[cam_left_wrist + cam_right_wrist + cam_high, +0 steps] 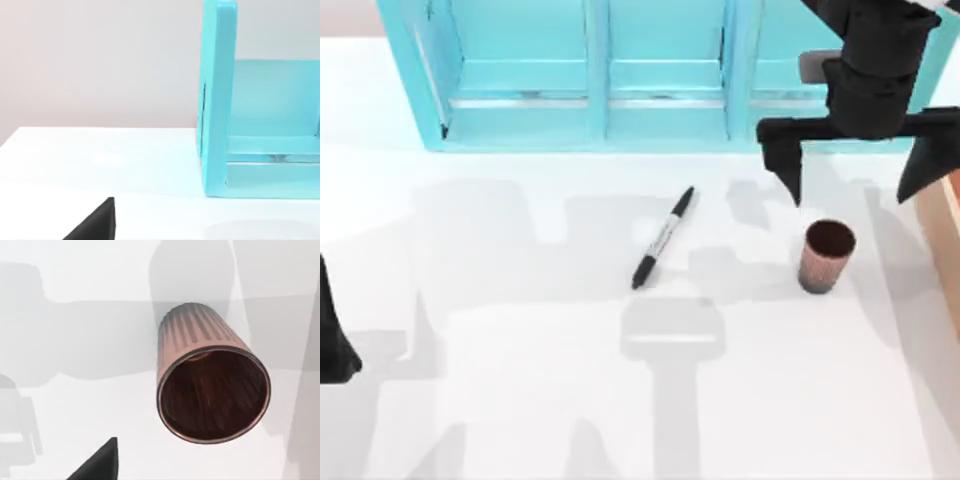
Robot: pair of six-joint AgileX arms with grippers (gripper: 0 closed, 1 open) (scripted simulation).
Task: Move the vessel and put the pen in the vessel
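The vessel (827,257) is a small copper-brown cup standing upright on the white table at the right; its dark inside faces me in the right wrist view (212,390). The pen (663,238), black with a grey barrel, lies slanted near the table's middle, left of the vessel. My right gripper (857,165) hovers open above and just behind the vessel, its two fingers spread wide and holding nothing; one fingertip (100,465) shows in its wrist view. My left arm (335,340) is parked at the left edge.
A teal shelf unit (590,70) spans the back of the table, and its end panel (217,100) shows in the left wrist view. A tan wooden box (945,235) stands at the right edge, close to the vessel. White tabletop stretches across the front.
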